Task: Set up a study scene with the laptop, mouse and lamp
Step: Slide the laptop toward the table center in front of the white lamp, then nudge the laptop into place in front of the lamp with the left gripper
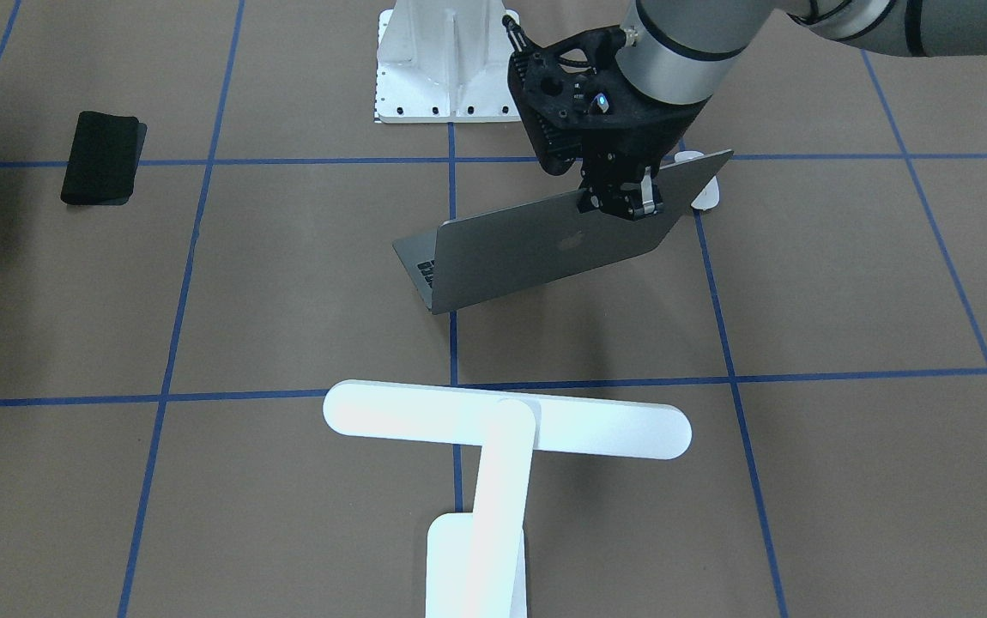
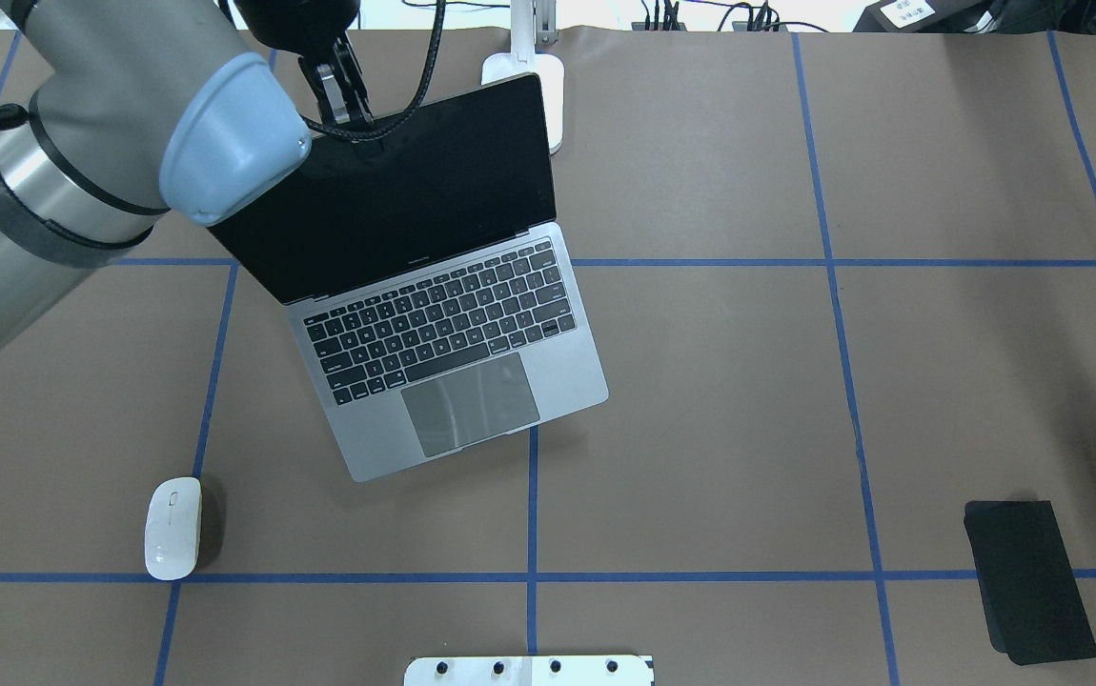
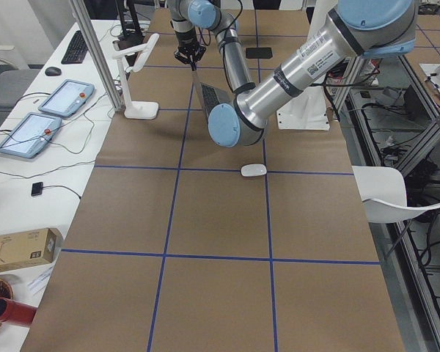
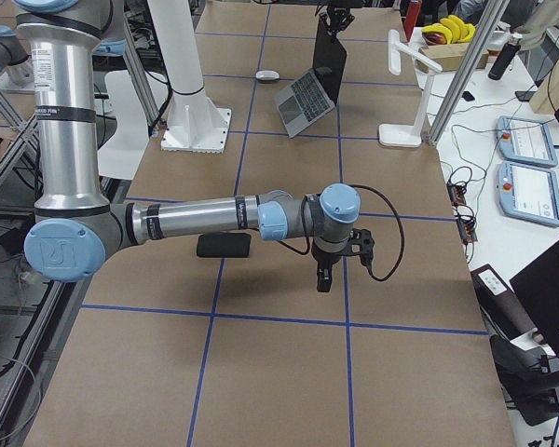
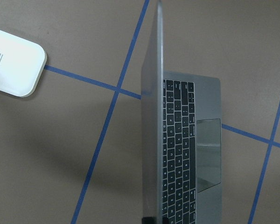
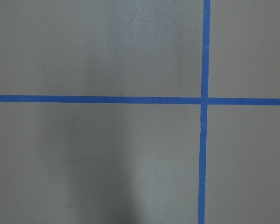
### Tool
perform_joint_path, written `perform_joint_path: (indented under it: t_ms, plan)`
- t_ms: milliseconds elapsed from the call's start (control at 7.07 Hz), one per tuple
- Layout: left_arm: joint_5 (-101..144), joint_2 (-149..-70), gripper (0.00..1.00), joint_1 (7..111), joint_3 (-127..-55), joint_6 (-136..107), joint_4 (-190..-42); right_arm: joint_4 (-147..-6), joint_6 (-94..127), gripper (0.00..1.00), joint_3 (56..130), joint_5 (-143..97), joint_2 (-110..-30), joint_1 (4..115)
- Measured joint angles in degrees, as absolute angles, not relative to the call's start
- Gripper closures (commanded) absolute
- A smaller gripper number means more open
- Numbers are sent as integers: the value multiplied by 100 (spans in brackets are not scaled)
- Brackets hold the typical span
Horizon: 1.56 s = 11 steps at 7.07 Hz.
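Facing the robot, the front camera shows the left pincer (image 1: 635,204) clamped on the top edge of the laptop (image 1: 536,253) lid, one finger on each face. The lid is smooth matt grey metal with a pale apple logo. It stands raised at a slant over its base, which hangs above the brown bench (image 1: 845,283). One lamp (image 1: 502,429) stands nearest the camera: glossy white, a long flat round-ended bar across a straight arm. A sliver of the mouse (image 1: 706,196) peeps past the lid's upper corner. One black pad (image 1: 101,159), rectangular and soft-looking, lies well apart towards the robot's right. One white bracket (image 1: 446,64), bolted down, sits at the robot's base.

From overhead the laptop is open and skewed to the blue tape lines (image 2: 700,262), showing black keys, a large grey trackpad and a dark screen. The single mouse — a white glossy oval with a thin centre line — lies near the laptop's front left corner, apart from it.

The left side view has the mouse nearer the camera than the laptop, with the lamp upright near the bench edge.

In the right side view the right pincer (image 4: 324,277) hangs pointing down near the black pad. Its fingers are parted.

The left wrist camera sees the lid edge-on as a thin grey strip, keys beside it and the lamp's rounded white base in the corner.

The right wrist camera shows only brown bench and two crossing tape lines.
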<state>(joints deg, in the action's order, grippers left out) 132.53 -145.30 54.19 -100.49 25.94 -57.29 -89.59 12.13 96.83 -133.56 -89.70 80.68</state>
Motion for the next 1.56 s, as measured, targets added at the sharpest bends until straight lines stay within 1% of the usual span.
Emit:
perform_joint_path:
  t_ms: [425, 1132, 1557]
  plan:
    - [12918, -14509, 100, 5282, -10110, 2670, -5855, -8951, 1213, 0, 9627, -13351, -8960, 8068]
    - [12545, -14311, 100, 5177, -10564, 3160, -5861, -8948, 1222, 0, 9623, -13364, -8934, 8074]
    - [12442, -14407, 100, 4930, -10567, 3212, -5885, -8951, 1349, 0, 9565, -13467, -8911, 8074]
